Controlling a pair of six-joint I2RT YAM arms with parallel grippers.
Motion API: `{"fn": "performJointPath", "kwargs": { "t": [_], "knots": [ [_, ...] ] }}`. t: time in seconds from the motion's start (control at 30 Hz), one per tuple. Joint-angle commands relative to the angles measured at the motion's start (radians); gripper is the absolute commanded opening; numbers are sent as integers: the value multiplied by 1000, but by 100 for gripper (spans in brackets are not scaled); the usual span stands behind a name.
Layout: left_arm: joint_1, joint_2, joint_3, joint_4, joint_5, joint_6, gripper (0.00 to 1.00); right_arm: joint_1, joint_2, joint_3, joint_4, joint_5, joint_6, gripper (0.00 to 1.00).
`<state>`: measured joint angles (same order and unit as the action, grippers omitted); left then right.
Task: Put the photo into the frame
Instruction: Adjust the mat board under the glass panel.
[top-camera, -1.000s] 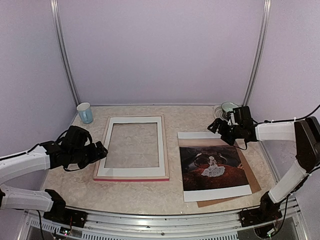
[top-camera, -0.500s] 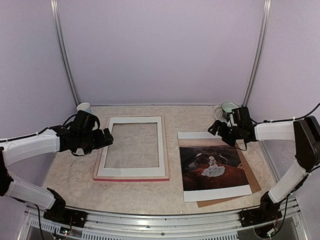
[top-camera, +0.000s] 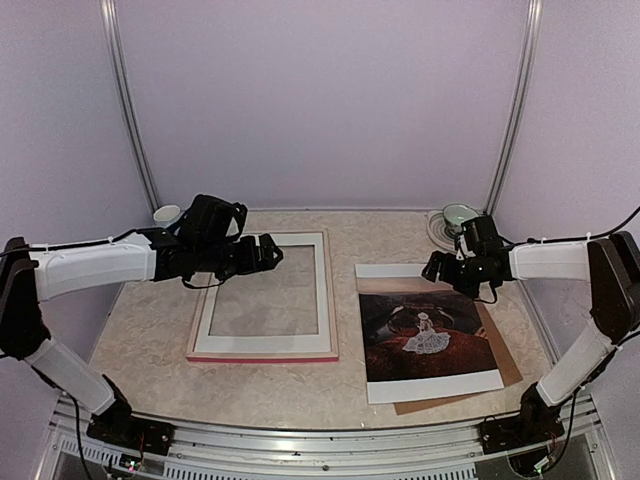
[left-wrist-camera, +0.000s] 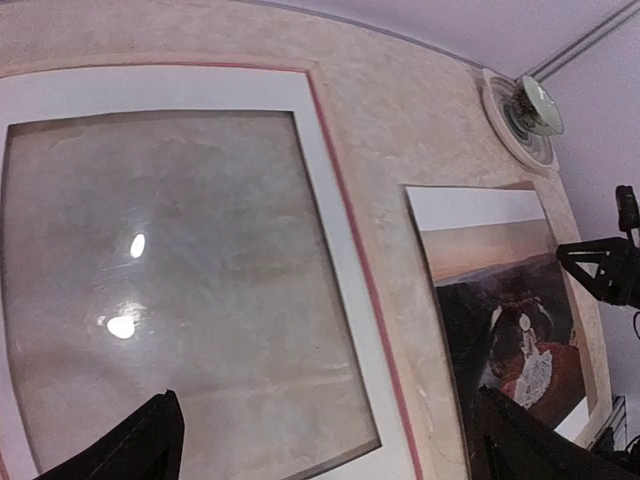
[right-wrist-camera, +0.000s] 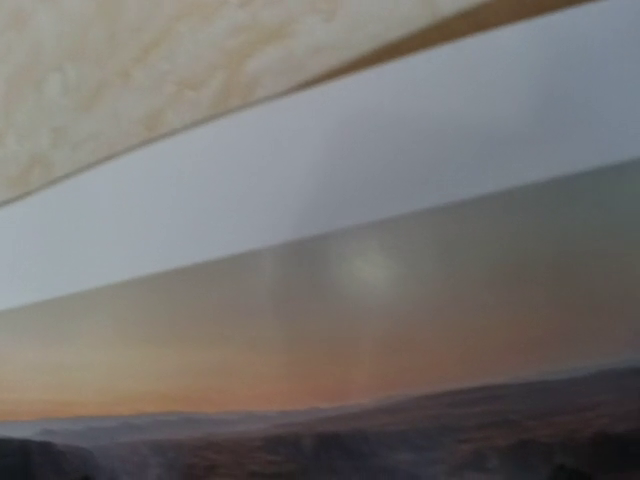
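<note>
The photo (top-camera: 430, 340), dark reddish with a small white figure and a white border, lies flat at the right on a brown backing board (top-camera: 508, 362). It also shows in the left wrist view (left-wrist-camera: 495, 300) and fills the right wrist view (right-wrist-camera: 330, 330). The frame (top-camera: 262, 357) lies flat left of centre, with only its pink edge showing under a white mat (top-camera: 268, 344). My left gripper (top-camera: 268, 252) hovers open and empty over the frame's far left part, its fingers (left-wrist-camera: 150, 450) wide apart. My right gripper (top-camera: 433, 268) is low at the photo's far right corner, its prongs apart.
A pale blue cup (top-camera: 166, 213) stands at the back left, partly behind my left arm. A saucer with a cup (top-camera: 455, 216) sits at the back right corner, close behind my right gripper. Purple walls enclose the table.
My left arm has swung right and away from me, from left of the frame to above its far left part. My right gripper has dipped slightly toward the photo's far edge.
</note>
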<state>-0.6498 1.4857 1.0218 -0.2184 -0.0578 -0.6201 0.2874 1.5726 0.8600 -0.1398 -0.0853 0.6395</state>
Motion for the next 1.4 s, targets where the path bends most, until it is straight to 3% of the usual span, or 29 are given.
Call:
{"fn": "performJointPath", "kwargs": {
  "t": [0.0,0.4,0.57,0.83,1.07,1.37],
  "knots": [
    [-88,87,93,84,107,35,99,-12,-9,0,-59,48,-40,99],
    [-179,388,343,113,347,12,99,-83,-84,-89,-47,30,-43,99],
    [-183,491,406,116,335,-17,97,-85,-87,-103,-35,28,-36,99],
    [35,472,411,126,262,-59,97,-85,-100,-112,-16,8,-31,99],
    [227,544,519,60,139,25,97,-85,-95,-129,21,-11,-18,99],
    [331,749,744,-26,76,88,97,-85,-114,-142,33,-26,-14,99]
  ]
}}
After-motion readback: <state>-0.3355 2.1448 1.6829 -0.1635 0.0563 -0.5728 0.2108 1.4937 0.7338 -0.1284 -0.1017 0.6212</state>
